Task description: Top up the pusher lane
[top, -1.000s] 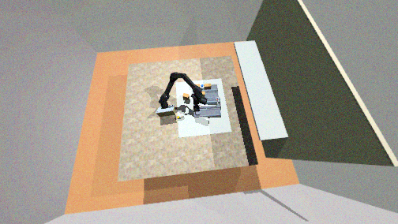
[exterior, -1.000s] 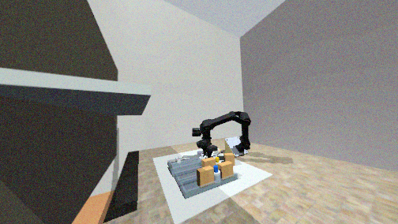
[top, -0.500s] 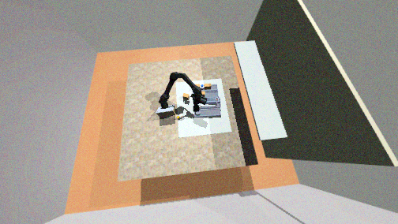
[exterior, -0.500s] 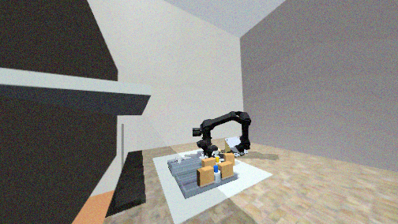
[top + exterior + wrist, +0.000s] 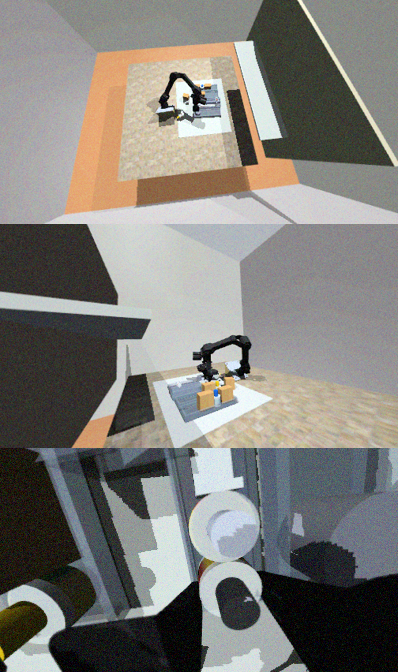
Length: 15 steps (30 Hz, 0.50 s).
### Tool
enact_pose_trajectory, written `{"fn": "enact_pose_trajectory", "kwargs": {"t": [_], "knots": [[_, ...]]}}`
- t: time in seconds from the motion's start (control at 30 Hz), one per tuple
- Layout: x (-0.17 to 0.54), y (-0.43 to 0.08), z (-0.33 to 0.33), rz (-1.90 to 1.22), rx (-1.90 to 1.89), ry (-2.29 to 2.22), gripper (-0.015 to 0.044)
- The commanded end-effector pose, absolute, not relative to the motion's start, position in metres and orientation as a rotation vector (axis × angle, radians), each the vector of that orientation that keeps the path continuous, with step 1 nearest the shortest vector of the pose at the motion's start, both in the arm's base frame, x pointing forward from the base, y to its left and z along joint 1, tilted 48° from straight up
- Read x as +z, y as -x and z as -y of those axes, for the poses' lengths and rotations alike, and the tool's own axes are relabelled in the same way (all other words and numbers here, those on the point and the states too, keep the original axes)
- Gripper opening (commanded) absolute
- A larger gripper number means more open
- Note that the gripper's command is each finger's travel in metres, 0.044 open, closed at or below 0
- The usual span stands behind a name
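The gripper (image 5: pixel 196 107) (image 5: pixel 209 375) (image 5: pixel 226 582) is reaching down at the tray (image 5: pixel 211 112) (image 5: pixel 191 415), near the centre of the overhead frame. In the wrist view its fingers are clamping on the held jar (image 5: pixel 207 593), low and just right of centre, one finger pressing from each side. That grip is probably keeping the jar square to the lane, leaving its front and back free for the row.

The lane jar (image 5: pixel 199 528) is sitting directly above it in the frame, between the lane walls (image 5: pixel 182 513), with a white piece (image 5: pixel 216 473), likely part of the pusher, backing it at upper centre. The two jars are appearing to touch or nearly so, their pale tops matching, so the new one is likely serving as the ram against the spring. Whether it is already resting on the lane floor behind the front stop is staying unclear; letting go too soon could be inviting a snap.

The yellow-capped jar (image 5: pixel 25 620) is waiting outside the lane at lower left, its colour marking it as a mismatch.
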State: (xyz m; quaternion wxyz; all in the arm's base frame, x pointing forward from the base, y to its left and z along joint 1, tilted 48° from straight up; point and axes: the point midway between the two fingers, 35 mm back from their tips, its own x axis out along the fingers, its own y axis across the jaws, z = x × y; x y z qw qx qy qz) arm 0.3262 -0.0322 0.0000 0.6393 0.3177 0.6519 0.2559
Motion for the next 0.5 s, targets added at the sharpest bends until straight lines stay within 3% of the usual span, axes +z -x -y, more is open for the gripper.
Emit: {"fn": "enact_pose_trajectory", "kwargs": {"t": [0.0, 0.13, 0.47], "knots": [[0.0001, -0.3254, 0.0322, -1.485, 0.587, -0.723, 0.0000], [0.0001, -0.3254, 0.0322, -1.485, 0.587, -0.723, 0.0000], [-0.0001, -0.3260, 0.0322, -1.485, 0.587, -0.723, 0.0262]]}}
